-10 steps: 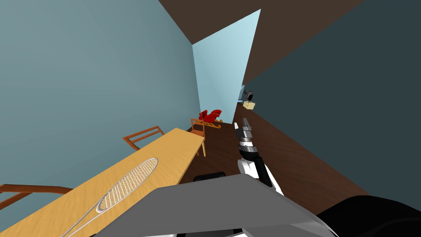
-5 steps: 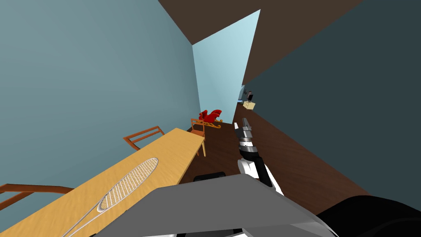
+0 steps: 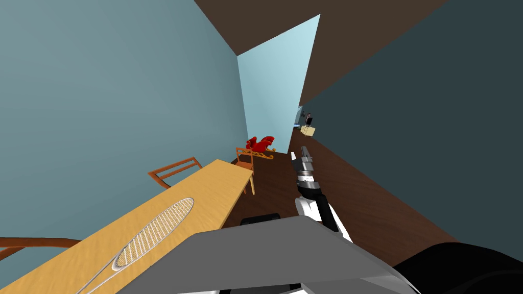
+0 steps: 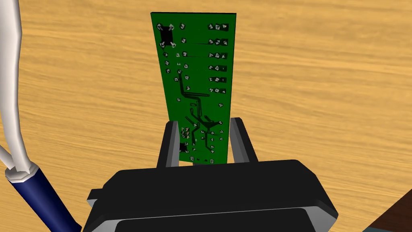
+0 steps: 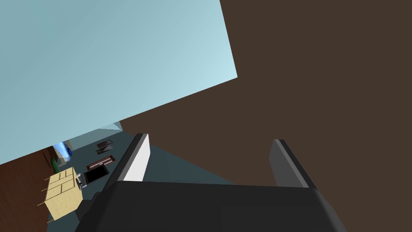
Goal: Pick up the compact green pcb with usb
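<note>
1. Head view: a long wooden table runs along the blue wall on my left. A racket lies lengthwise on it, between the long edges, with its strung head towards the far end.
2. One wooden chair stands at the table's wall-side edge, a second chair at its far end, and a third chair at the near wall-side corner. Past the far end, a red thing on orange rockers sits on the dark floor.
3. The right gripper is held out over the floor, well apart from the table's outer edge. Far down the room stands a small pale cabinet.
4. Left wrist view: the left gripper pinches the green pcb by its near end, one finger pressed on each long side. The board sticks straight out from the jaws over the tabletop, solder side to the camera. I cannot tell whether its far end touches the wood.
5. The racket's white shaft and navy handle lie just beside the gripper. A table edge shows close by.
6. Right wrist view: the right gripper's jaws stand spread, with nothing between them. The cabinet has its drawers shut, so its contents are hidden.
</note>
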{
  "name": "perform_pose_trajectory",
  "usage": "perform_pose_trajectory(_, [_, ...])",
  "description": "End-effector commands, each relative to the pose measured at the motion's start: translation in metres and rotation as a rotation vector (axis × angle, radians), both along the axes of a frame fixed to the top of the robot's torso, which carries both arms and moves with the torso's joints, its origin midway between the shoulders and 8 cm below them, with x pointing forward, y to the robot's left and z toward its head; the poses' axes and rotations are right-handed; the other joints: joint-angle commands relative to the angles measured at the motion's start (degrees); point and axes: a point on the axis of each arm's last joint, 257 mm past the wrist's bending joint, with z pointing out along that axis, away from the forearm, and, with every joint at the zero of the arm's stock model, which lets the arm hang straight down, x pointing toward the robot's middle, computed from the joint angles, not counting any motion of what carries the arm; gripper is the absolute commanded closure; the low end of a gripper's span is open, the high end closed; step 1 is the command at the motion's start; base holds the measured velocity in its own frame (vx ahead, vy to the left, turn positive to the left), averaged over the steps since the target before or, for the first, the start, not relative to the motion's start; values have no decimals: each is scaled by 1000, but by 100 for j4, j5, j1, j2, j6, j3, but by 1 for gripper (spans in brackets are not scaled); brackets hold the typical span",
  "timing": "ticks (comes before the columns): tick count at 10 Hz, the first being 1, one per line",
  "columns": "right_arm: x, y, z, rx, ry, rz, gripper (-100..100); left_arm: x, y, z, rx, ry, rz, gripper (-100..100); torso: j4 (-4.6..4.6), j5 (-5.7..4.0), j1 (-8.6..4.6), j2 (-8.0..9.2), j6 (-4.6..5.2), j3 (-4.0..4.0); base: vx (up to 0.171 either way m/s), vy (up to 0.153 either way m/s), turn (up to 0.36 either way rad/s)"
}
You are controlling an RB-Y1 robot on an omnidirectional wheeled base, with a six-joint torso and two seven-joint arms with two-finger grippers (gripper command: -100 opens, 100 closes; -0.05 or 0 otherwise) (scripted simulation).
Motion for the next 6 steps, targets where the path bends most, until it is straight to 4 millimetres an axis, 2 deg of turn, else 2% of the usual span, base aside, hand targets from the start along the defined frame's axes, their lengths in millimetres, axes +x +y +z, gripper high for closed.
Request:
perform_pose_trajectory(1, [0, 0, 0, 0, 0, 0, 0, -4, 0, 2, 0, 0, 2, 100, 0, 0, 0, 0, 0, 0, 13, -13, -12])
perform_pose_trajectory(6, [0, 0, 0, 0, 0, 0, 0, -29, 5, 13, -4, 1, 26, 100, -3, 4, 5, 0, 1, -2, 13, -17, -45])
